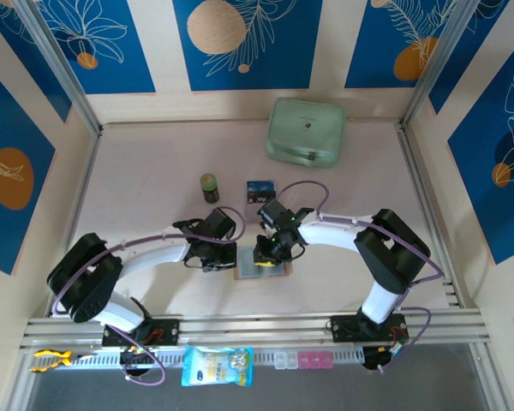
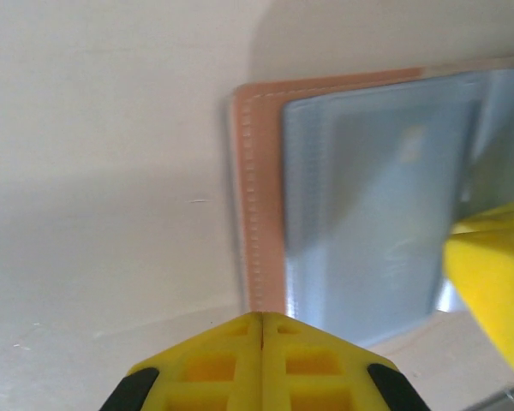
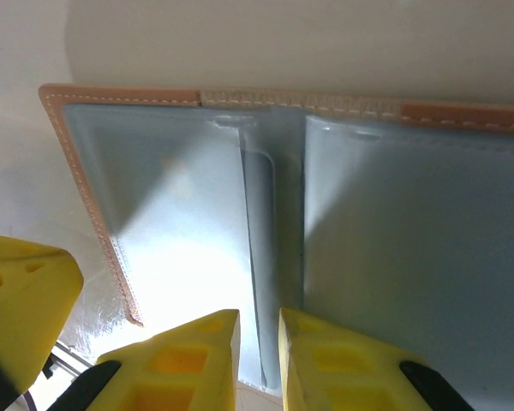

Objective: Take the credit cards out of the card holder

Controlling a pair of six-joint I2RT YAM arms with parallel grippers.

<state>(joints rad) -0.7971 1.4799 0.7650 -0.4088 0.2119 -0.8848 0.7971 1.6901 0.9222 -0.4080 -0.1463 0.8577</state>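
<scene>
The card holder (image 1: 261, 269) lies opened flat on the table between the two arms, its tan border (image 2: 255, 197) framing grey pockets (image 3: 180, 205). My left gripper (image 2: 263, 317) is shut, empty, its tips at the holder's tan edge. My right gripper (image 3: 259, 330) is open by a narrow gap over the grey strip at the middle fold (image 3: 270, 223), whose thin edge runs into the gap. One dark blue credit card (image 1: 259, 189) lies loose on the table behind the holder. The pocket contents are blurred.
A mint-green case (image 1: 307, 130) sits at the back right, and a small dark jar with a green lid (image 1: 209, 187) stands left of the loose card. A snack packet (image 1: 217, 366) and small pink and clear boxes (image 1: 298, 360) lie on the front rail.
</scene>
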